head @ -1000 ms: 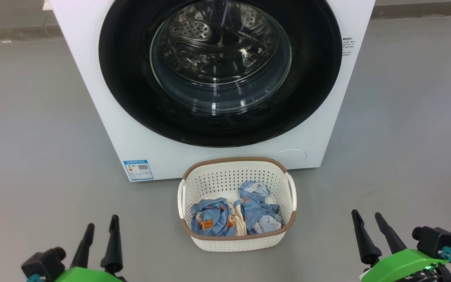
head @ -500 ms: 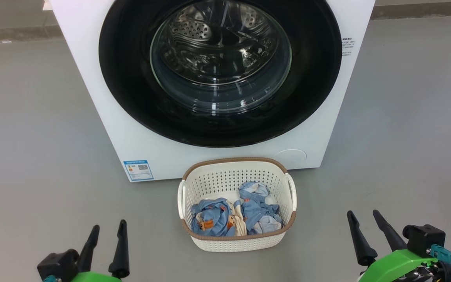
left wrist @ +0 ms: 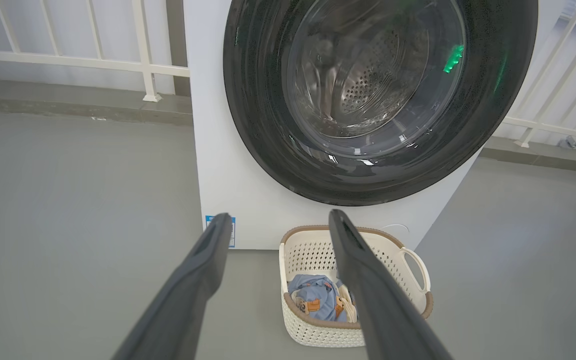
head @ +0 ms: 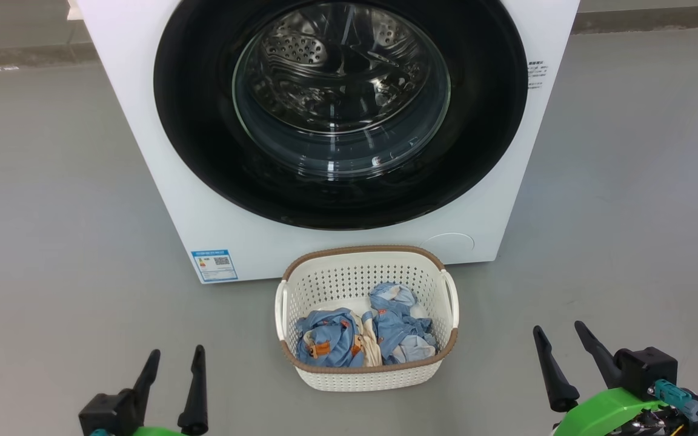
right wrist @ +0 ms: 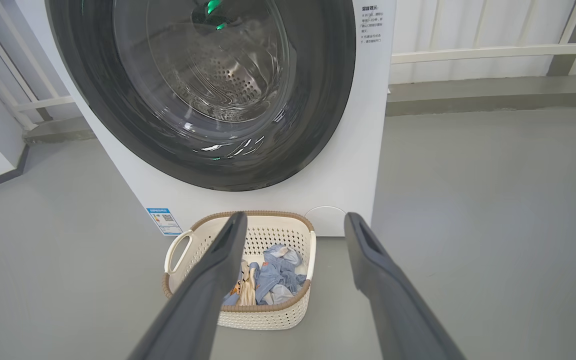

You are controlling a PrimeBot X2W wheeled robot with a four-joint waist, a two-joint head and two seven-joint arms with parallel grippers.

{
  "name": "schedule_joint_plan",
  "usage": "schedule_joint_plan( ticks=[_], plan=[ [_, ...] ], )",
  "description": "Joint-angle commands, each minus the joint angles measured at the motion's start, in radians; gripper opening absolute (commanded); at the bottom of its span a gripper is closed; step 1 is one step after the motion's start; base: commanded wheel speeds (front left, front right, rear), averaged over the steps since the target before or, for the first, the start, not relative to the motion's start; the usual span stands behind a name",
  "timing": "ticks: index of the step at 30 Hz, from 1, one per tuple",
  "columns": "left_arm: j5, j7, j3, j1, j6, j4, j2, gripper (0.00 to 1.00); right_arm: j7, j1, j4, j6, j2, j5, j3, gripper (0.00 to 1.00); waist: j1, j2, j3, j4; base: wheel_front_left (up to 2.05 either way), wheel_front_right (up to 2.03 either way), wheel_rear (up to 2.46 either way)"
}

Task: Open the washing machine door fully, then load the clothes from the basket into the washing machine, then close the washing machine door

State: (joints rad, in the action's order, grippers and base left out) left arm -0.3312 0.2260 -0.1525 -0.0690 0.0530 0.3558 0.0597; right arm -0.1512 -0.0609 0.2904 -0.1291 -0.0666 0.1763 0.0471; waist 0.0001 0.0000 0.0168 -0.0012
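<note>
The big white boxy front-loading washing machine (head: 137, 139) stands on the grey floor (head: 40, 242). Its large round glossy black door with the bulging glass window (head: 197, 127) appears to sit flush against the front. Opening it, the first step, is therefore the one in hand and is not yet begun.

The small white perforated plastic basket with a brown woven-look rim (head: 363, 249) sits on the floor just in front of the machine, below the door. The two soft bundles of light-blue denim-like clothes with cream and orange-brown patches (head: 331, 340) lie inside it.

The left gripper (head: 177, 351) hangs low to the basket's left and the right gripper (head: 558, 328) low to its right, both well apart from the door. Each has its two long dark fingers spread, with nothing between them.

The next move likely calls for one arm to rise to the door's edge. No handle or recess can be made out on the black ring from these views, so the side to pull from cannot be told.
</note>
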Motion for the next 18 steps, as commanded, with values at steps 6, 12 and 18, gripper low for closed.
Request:
schedule_joint_plan(
  ticks=[6, 12, 18],
  plan=[
    [0.084, 0.034, 0.015, -0.049, -0.022, 0.000, 0.011, 1.00, -0.026, -0.043, -0.028, -0.002, -0.002, -0.082, -0.021, 1.00, 0.0000, 0.0000, 0.001, 0.002, 0.00, 0.00, 0.00],
    [0.084, 0.036, 0.015, -0.052, -0.027, 0.011, 0.011, 1.00, -0.030, -0.042, -0.026, -0.002, 0.002, -0.073, -0.016, 1.00, 0.0000, 0.0000, 0.000, 0.002, 0.00, 0.00, 0.00],
    [0.076, 0.036, 0.019, -0.052, -0.031, 0.015, 0.010, 1.00, -0.034, -0.042, -0.023, -0.002, 0.004, -0.060, -0.015, 1.00, 0.0000, 0.0000, 0.001, 0.003, 0.00, 0.00, 0.00]
  ],
)
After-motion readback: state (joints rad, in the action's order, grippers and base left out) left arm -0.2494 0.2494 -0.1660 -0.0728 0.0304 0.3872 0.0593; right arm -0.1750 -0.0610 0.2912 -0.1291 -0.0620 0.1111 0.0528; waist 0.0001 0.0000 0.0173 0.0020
